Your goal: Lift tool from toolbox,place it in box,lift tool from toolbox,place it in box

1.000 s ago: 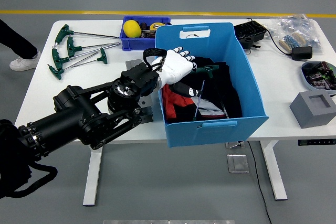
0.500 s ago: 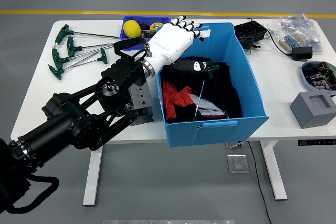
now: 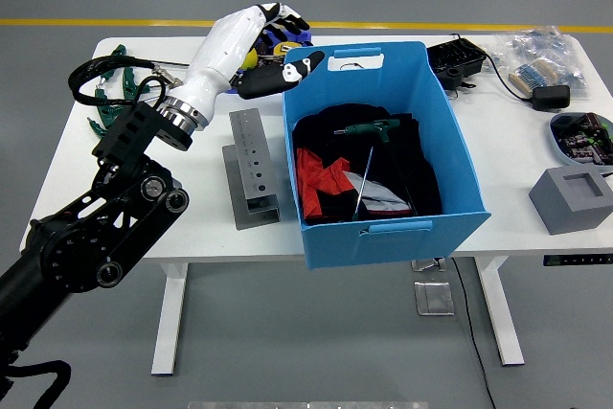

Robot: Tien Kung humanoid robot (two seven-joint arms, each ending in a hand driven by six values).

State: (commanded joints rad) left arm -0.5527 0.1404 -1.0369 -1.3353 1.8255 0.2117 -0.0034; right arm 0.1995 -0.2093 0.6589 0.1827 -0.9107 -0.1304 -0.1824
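Observation:
A green-handled T-wrench (image 3: 369, 128) lies inside the big blue box (image 3: 383, 229) on black and red cloth, its thin shaft running toward the near wall. My left hand (image 3: 273, 40), white with black fingertips, hovers open and empty above the table's far side, just left of the box's far left corner. It covers most of a small dark-blue bin (image 3: 293, 42). More green T-wrenches (image 3: 113, 56) lie at the table's far left, partly behind my forearm. The right arm is out of view.
A grey perforated metal stand (image 3: 253, 170) sits left of the box. To the right are a black case (image 3: 458, 59), plastic bags (image 3: 538, 53), a black adapter (image 3: 551, 96), a bowl of small parts (image 3: 579, 133) and a grey block (image 3: 573, 198).
My left hand rose out of the blue box and swung up and left to the far side of the table. The green T-wrench stays in the box.

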